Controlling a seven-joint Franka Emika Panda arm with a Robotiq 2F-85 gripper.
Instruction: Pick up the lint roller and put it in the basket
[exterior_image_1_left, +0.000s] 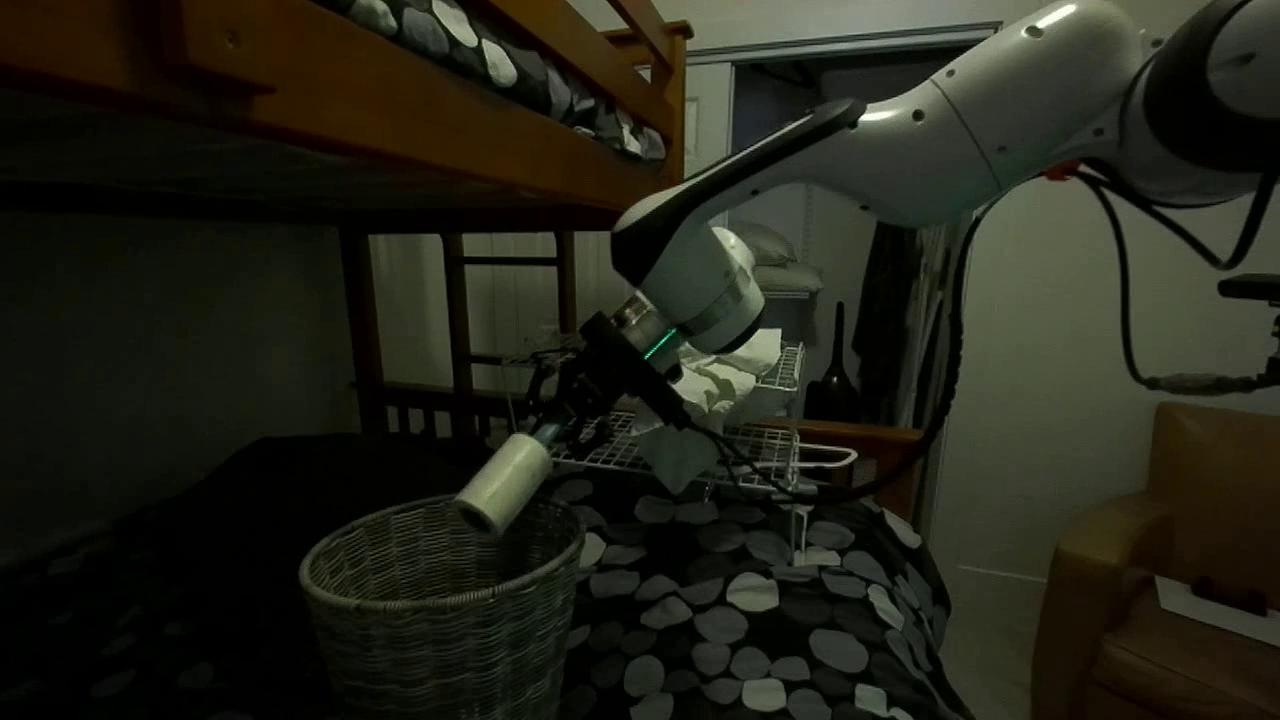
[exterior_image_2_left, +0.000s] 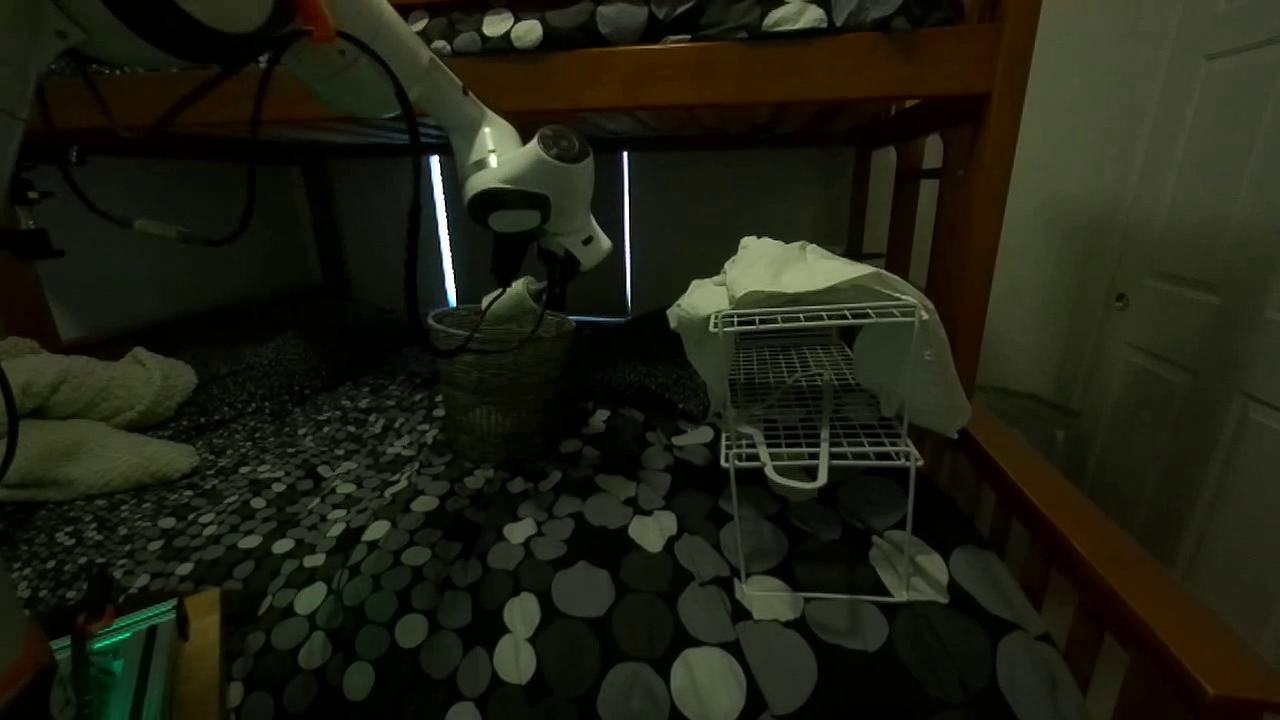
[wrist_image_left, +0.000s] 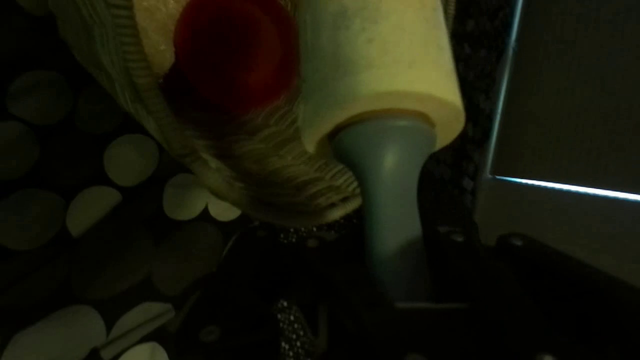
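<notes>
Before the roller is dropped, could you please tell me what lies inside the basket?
The wrist view shows a round red thing and something pale inside the basket. The lint roller covers part; anything behind it is hidden.

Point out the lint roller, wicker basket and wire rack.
Lint roller (exterior_image_1_left: 505, 482): in an exterior view, on the side of its roll.
Wicker basket (exterior_image_1_left: 450, 645): in an exterior view, on its outer wall.
Wire rack (exterior_image_2_left: 820, 319): in an exterior view, on its top shelf's near edge.

The round grey-beige wicker basket (exterior_image_1_left: 450, 635) is coarsely woven; the white cylindrical paper lint roller (wrist_image_left: 380, 65) looks matt, its grey-blue plastic handle (wrist_image_left: 393, 210) smooth, softly glossy.
</notes>
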